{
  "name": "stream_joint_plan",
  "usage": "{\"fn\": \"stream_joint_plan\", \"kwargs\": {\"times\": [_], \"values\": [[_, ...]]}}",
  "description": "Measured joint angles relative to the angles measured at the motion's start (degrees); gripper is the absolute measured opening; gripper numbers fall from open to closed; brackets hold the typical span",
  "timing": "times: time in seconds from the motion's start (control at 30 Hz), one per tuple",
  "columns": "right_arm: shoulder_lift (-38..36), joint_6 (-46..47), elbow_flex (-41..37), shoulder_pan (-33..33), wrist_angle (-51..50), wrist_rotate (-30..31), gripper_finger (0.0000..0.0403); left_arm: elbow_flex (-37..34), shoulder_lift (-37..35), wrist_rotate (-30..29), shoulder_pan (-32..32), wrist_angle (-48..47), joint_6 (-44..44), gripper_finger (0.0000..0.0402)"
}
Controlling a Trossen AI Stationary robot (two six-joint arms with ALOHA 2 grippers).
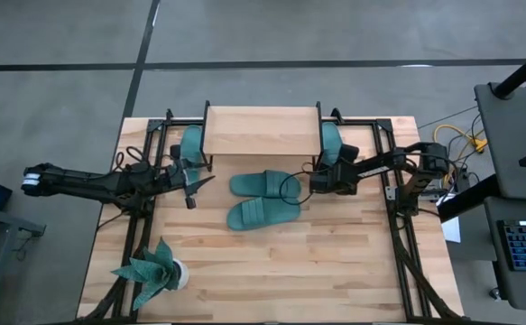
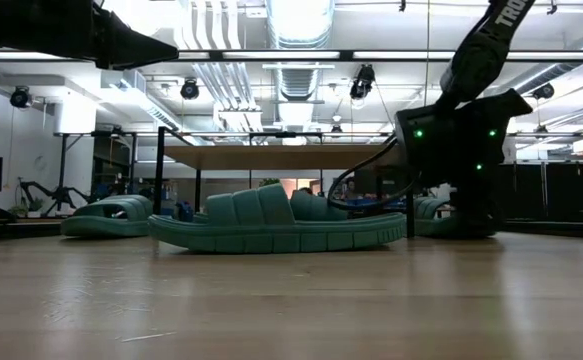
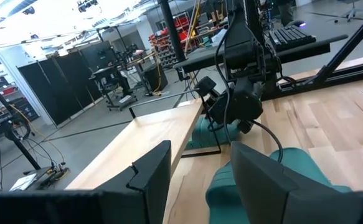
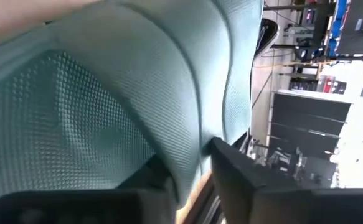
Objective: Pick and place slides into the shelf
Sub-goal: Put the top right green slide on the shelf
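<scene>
My right tool (image 1: pixel 314 183) clamps a teal-green rubber slide sandal's (image 1: pixel 264 184) edge at the shelf's right end; left tool (image 1: pixel 190 185) hovers apart.

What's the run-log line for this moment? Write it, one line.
right gripper: shut on right-end slide edge | left gripper: open, empty, near shelf left end | slides at shelf: two | loose on table: two
</scene>
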Motion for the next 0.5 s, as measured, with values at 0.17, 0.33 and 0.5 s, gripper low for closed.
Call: {"fn": "stream_joint_plan", "kwargs": {"times": [0.17,0.33,0.5], "values": [[-0.1,0.4,-0.8,0.0,-1.1,-0.5,0.0016,0.0,0.1,0.0,0.0,0.0,0.0,0.0151],[-0.2,1.3,-0.5,0.9,-2.4,-2.3,0.0014,0.0,0.0,0.0,0.0,0.0,0.0,0.0151],[-1.4,3.2,-0.3,2.0,-4.3,-3.4,0.0014,0.0,0.1,0.0,0.0,0.0,0.0,0.0151]]}}
